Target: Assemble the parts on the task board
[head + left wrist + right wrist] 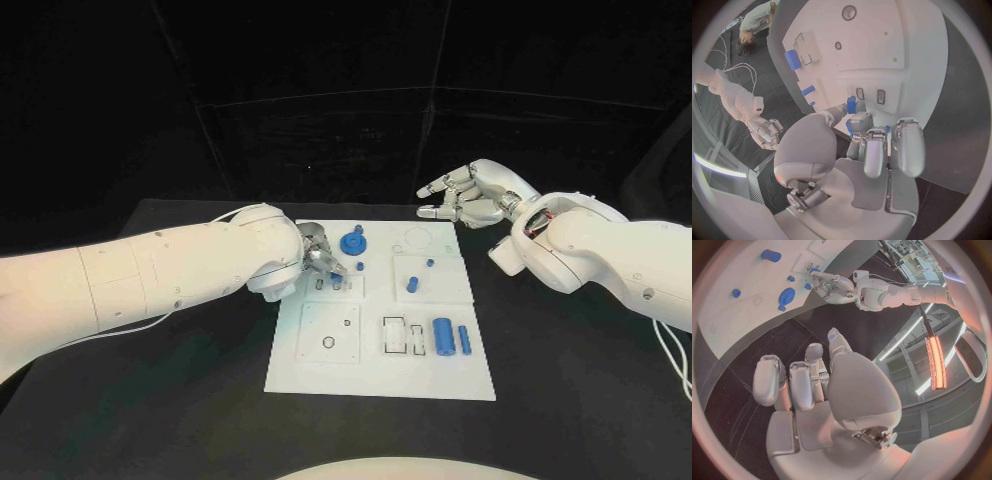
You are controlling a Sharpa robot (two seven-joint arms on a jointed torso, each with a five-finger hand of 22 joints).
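Two white arms reach over the black table, and the left hand sits low on the white task board, its fingers curled down around a small blue part that stands at a slot just beyond the fingertips; whether it truly pinches that part, one cannot tell. The right hand hovers off the board's far corner, fingers loosely apart and holding nothing. Beside the left hand lies a round blue part, and two blue bars lie well apart from it, toward the board's near edge.
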